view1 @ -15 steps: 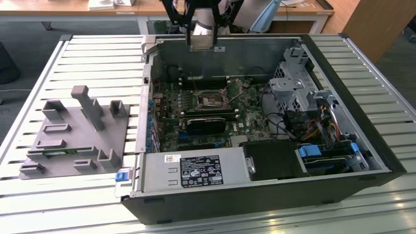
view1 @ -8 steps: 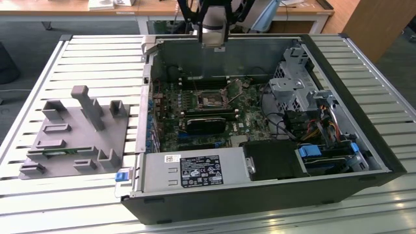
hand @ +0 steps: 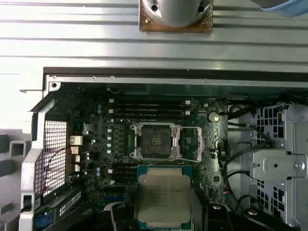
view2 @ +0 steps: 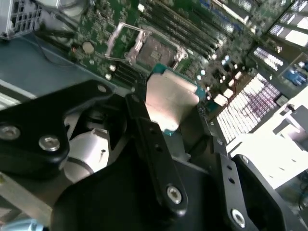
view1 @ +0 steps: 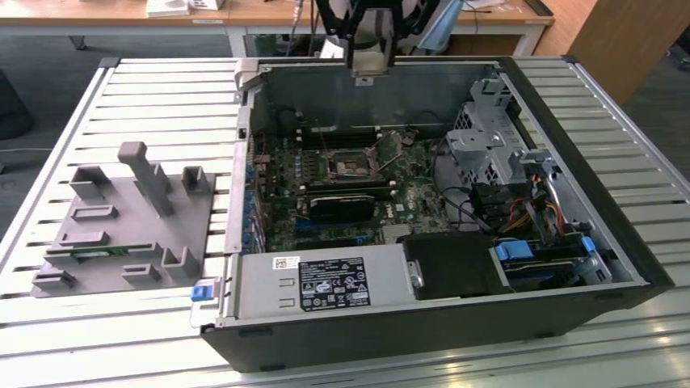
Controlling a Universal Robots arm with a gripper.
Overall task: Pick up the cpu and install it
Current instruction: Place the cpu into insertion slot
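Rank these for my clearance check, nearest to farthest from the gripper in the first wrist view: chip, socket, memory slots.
1. chip, held in the gripper.
2. socket, just past the chip.
3. memory slots, beyond the socket.

With the cpu (hand: 163,197) clamped in it, the claw (view2: 171,113) has free air down to the socket (hand: 154,141), whose frame (hand: 190,143) is swung aside. Memory slots (hand: 149,107), a dark block (view1: 339,206), cables (view1: 474,204) and the drive cage (view1: 485,149) crowd round inside the open case (view1: 603,242).
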